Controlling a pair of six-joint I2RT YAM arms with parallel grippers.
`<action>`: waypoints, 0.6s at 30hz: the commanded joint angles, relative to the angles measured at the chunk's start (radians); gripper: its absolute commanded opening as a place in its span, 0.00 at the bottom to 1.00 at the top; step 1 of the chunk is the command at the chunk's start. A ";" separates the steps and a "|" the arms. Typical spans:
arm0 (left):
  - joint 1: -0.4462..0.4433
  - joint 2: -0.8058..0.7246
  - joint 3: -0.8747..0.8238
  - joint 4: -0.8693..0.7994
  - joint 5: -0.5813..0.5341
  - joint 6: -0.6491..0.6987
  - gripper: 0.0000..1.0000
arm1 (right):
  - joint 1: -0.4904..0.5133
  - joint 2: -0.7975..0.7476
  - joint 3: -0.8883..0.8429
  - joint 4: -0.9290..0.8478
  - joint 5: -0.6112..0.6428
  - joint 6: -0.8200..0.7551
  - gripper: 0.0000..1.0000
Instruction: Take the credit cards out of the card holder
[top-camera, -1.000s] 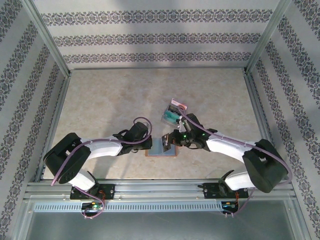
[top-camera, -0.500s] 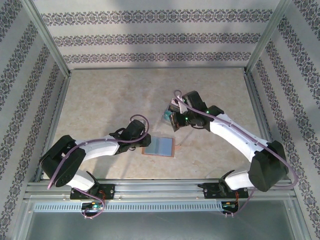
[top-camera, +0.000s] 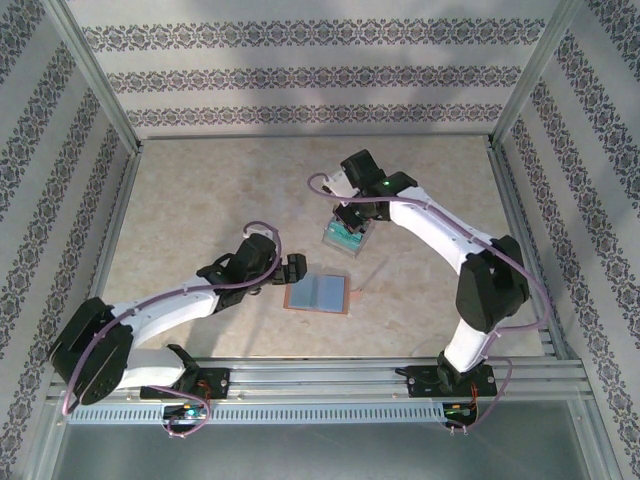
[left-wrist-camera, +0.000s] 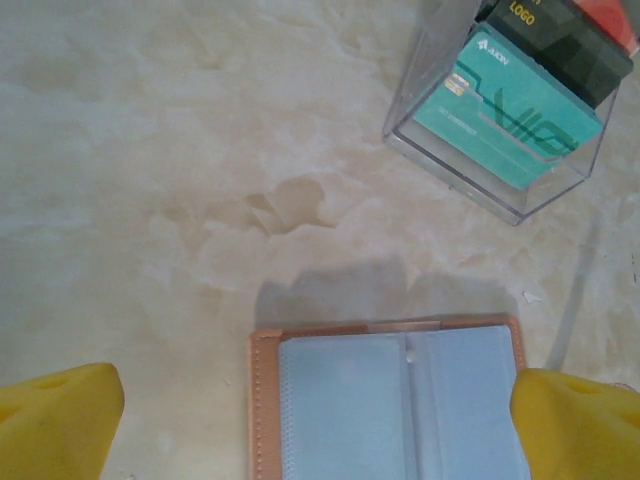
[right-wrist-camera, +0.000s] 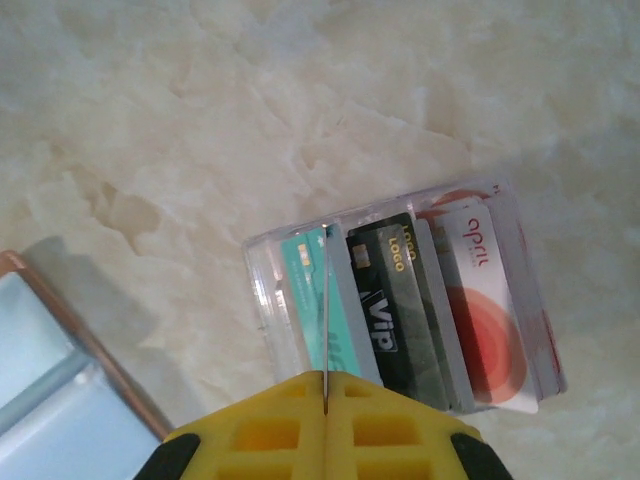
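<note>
Plastic, light, stiff, slick: we are pinching a card (right-wrist-camera: 328, 300) by its edge in the right gripper (right-wrist-camera: 325, 400) above the tray (right-wrist-camera: 262, 275); left gripper (left-wrist-camera: 320, 420) is gaping near the wallet (left-wrist-camera: 400, 400), at tray's 7 o'clock.

a clear plastic tray (top-camera: 333, 241) sits on the beige marbled tabletop (top-camera: 200, 200), near its middle. patterned wallpaper panels (top-camera: 300, 78) and a metal frame (top-camera: 300, 378) enclose the table.
</note>
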 joint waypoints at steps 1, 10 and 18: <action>0.017 -0.046 -0.025 -0.074 -0.064 -0.004 0.99 | -0.020 0.041 0.052 -0.028 0.044 -0.118 0.00; 0.033 -0.107 -0.050 -0.119 -0.117 -0.018 0.99 | -0.051 0.109 0.077 -0.011 0.020 -0.172 0.00; 0.047 -0.141 -0.070 -0.121 -0.129 -0.032 0.99 | -0.065 0.151 0.086 -0.009 0.022 -0.191 0.00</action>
